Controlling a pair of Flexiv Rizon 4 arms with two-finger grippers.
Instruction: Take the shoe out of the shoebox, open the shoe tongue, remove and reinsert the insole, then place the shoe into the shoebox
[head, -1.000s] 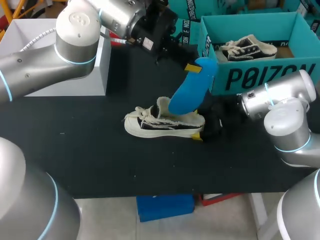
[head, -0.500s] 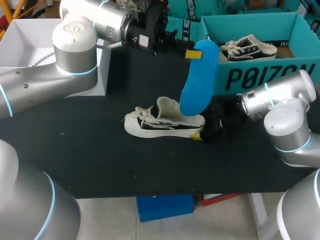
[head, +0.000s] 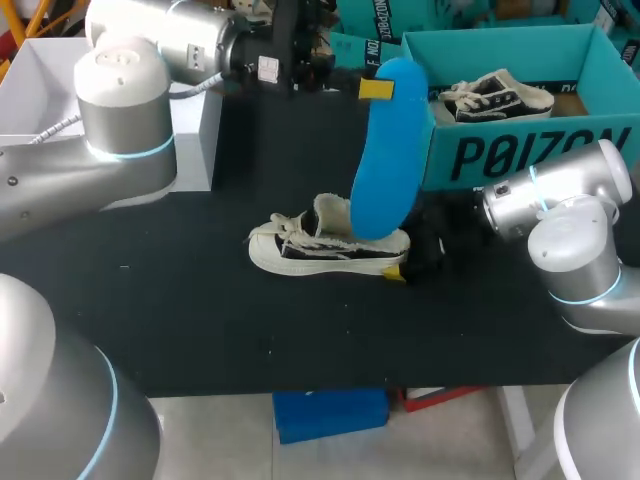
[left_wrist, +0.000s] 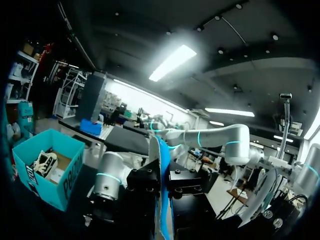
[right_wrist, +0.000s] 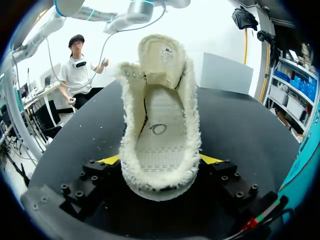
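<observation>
Left jaws: pressed onto the upper end of the blue insole (head: 385, 150), one finger against each flat side.
Insole: hangs nearly upright over the shoe (head: 320, 250), its lower end at the heel collar. I cannot tell whether the two touch.
Right jaws: pinching the shoe's heel, a yellow tip against each side.
Shoe: stands on its sole on the black surface (head: 200, 300), toe toward my left, tongue standing up. The fleecy inside shows a bare footbed.
Shoebox (head: 520, 150): teal and open, at the far right of the surface, near the shoe. A second shoe (head: 495, 97) lies inside.
White box (head: 60, 80): at the far left of the surface, well apart from the shoe.
</observation>
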